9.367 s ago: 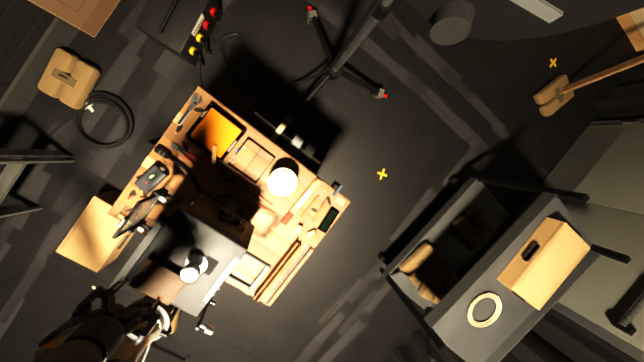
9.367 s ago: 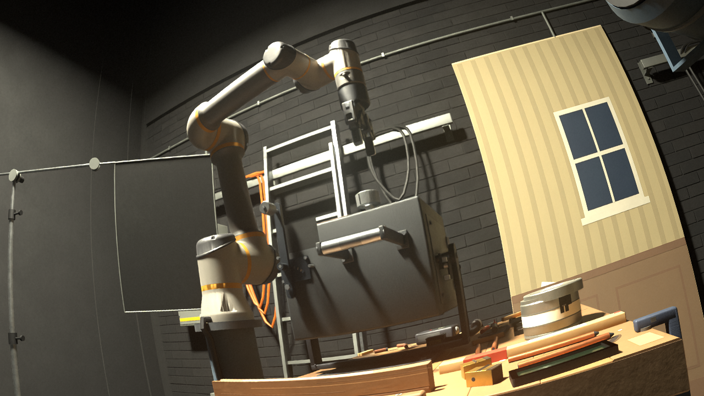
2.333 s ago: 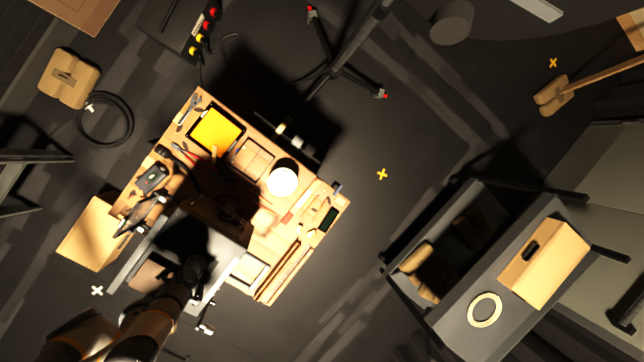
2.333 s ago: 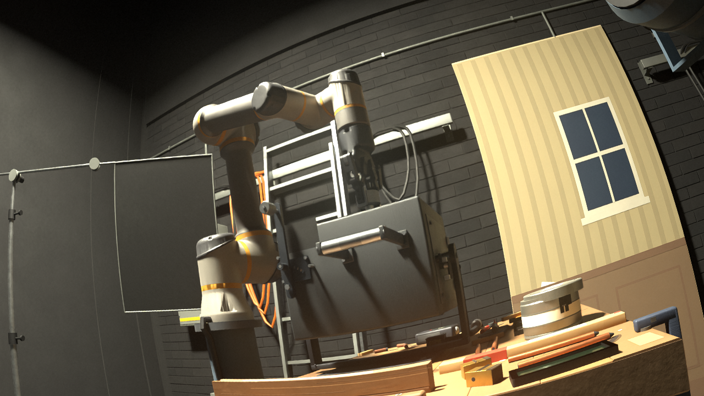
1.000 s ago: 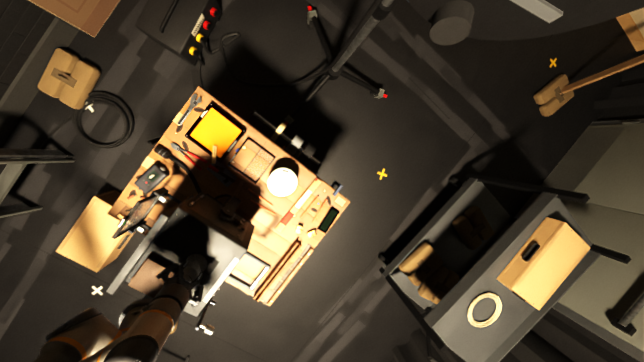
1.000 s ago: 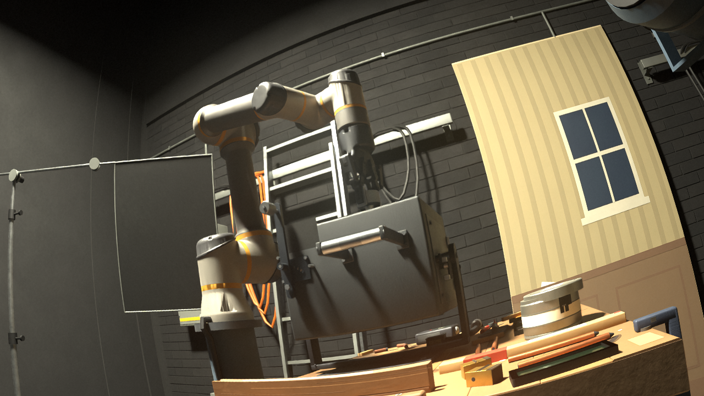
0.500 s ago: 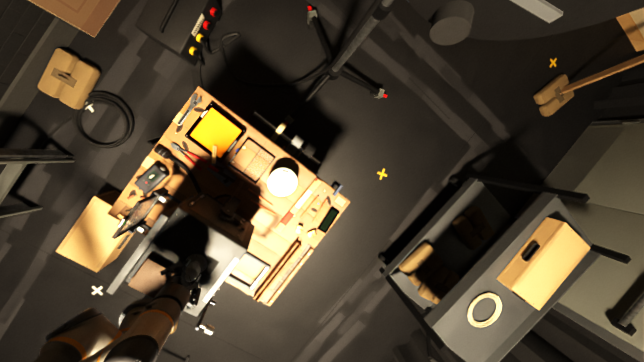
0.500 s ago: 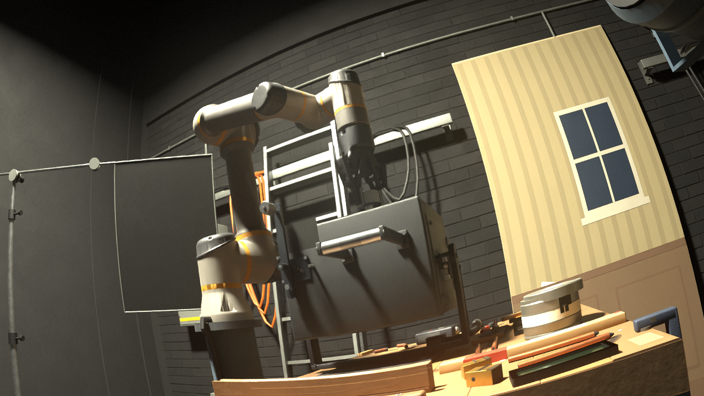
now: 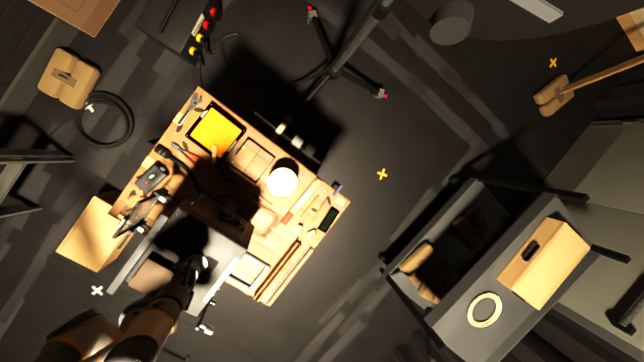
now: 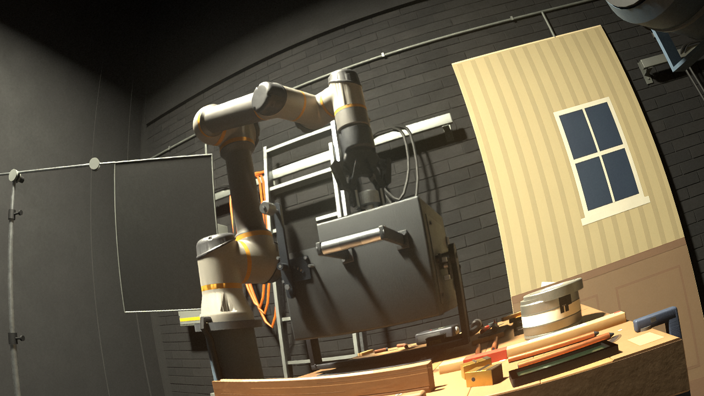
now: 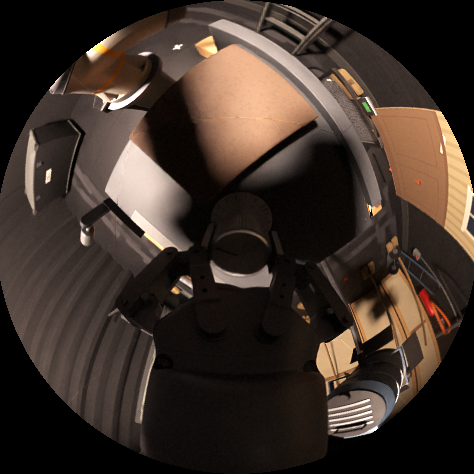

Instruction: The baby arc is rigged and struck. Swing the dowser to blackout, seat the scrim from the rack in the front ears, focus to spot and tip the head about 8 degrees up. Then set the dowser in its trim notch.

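Observation:
My gripper (image 10: pixel 367 197) points straight down onto the top of the dark lamp housing (image 10: pixel 374 266), which hangs tilted in its yoke over the workbench. The round focus knob (image 11: pixel 241 246) on the housing's top, with a pointer line and a graduated dial behind it, is clamped between my closed fingers. A metal carry handle (image 10: pixel 362 240) runs across the housing's near face. From above the housing sits partly lit at the bench's lower-left edge. I cannot make out the dowser, the scrim or the front ears.
A round grey tin (image 10: pixel 551 308) stands on the bench's right end, beside wooden rods and a small yellow block (image 10: pixel 480 374). A bright yellow gel frame (image 9: pixel 215 131) and a white disc (image 9: pixel 282 181) lie on the benchtop. A black flag (image 10: pixel 165 231) stands at left.

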Controlling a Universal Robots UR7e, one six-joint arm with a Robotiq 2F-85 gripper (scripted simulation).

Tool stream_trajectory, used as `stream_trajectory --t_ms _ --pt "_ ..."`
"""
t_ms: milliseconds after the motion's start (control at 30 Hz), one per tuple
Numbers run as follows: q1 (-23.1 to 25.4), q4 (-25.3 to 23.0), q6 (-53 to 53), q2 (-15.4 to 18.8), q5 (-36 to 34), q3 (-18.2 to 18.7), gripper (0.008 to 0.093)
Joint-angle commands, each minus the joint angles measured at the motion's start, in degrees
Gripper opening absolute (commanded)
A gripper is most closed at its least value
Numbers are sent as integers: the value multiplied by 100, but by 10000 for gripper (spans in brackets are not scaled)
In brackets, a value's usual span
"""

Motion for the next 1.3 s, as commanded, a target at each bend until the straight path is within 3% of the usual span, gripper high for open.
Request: stream_trajectory --t_ms 0,1267 --pt "1 -3 175 -2 4 -3 80" --pt "1 -3 8430 -2 4 -3 80"
